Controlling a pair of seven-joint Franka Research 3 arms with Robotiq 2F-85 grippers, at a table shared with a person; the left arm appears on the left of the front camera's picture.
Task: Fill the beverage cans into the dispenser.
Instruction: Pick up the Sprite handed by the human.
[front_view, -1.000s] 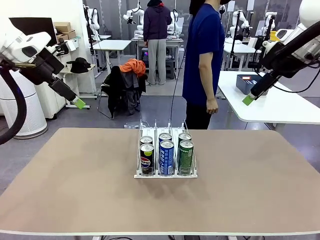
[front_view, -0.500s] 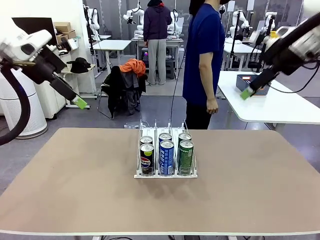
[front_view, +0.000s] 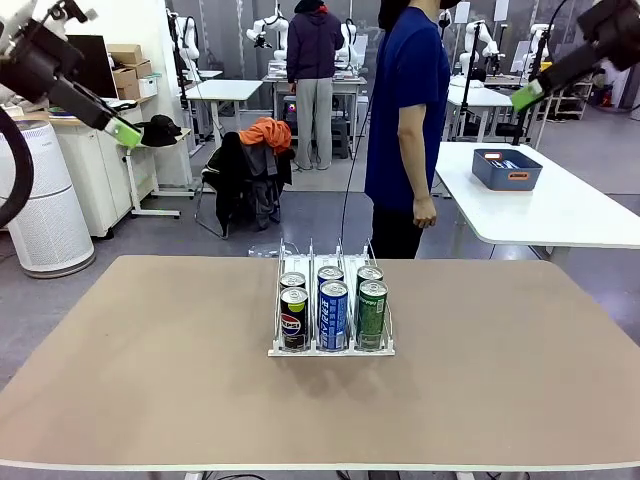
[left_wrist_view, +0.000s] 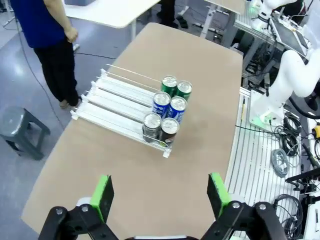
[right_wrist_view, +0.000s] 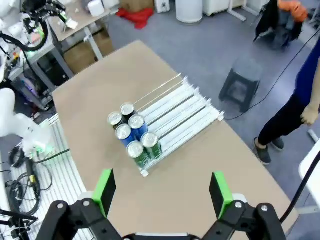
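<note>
The dispenser (front_view: 330, 349) stands mid-table, a clear wire-divided rack with several beverage cans in two rows at its front lip. The front row holds a black Pepsi can (front_view: 294, 318), a blue can (front_view: 333, 315) and a green can (front_view: 372, 314). My left gripper (front_view: 125, 132) hangs high at the far left, open and holding nothing. High at the far right, my right gripper (front_view: 527, 96) is likewise open and bare. From above, the left gripper (left_wrist_view: 160, 197) looks down on the cans (left_wrist_view: 167, 107) and the rack (left_wrist_view: 115, 97). The right gripper (right_wrist_view: 162, 192) looks down on the cans (right_wrist_view: 132, 132) and the rack (right_wrist_view: 182, 107).
A person in a blue shirt (front_view: 405, 110) stands at the table's far edge, one hand (front_view: 425, 212) hanging down. A dark blue bin (front_view: 507, 168) sits on a white table at the right. A stool (left_wrist_view: 20, 132) stands on the floor beside the table. The brown tabletop (front_view: 150, 380) around the rack is bare.
Both arms have lifted: the left gripper went up and left, the right gripper up and right. The cans and the rack have not moved.
</note>
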